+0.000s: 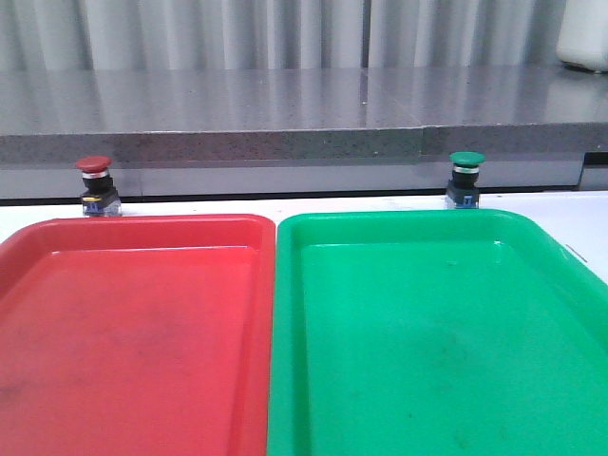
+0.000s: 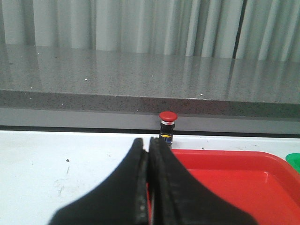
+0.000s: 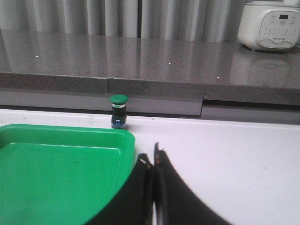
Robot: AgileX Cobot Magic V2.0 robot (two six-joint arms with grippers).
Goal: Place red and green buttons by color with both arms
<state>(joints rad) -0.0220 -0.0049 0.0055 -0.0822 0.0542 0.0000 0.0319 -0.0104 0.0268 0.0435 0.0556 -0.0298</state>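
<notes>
Red button (image 1: 95,177) and green button (image 1: 465,170) upright beyond their matching trays (image 1: 142,233).

left pincer (image 2: 149,154): jaws pressed together, holding nothing | right pincer (image 3: 152,161): same (thin slit between tips)

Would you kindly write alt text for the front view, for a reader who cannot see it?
A large red plastic tray and a large green plastic tray sit side by side on a white table. Behind each stands a matching mushroom-head push-button: dull red button left, dark green button right. No arms show.
</notes>
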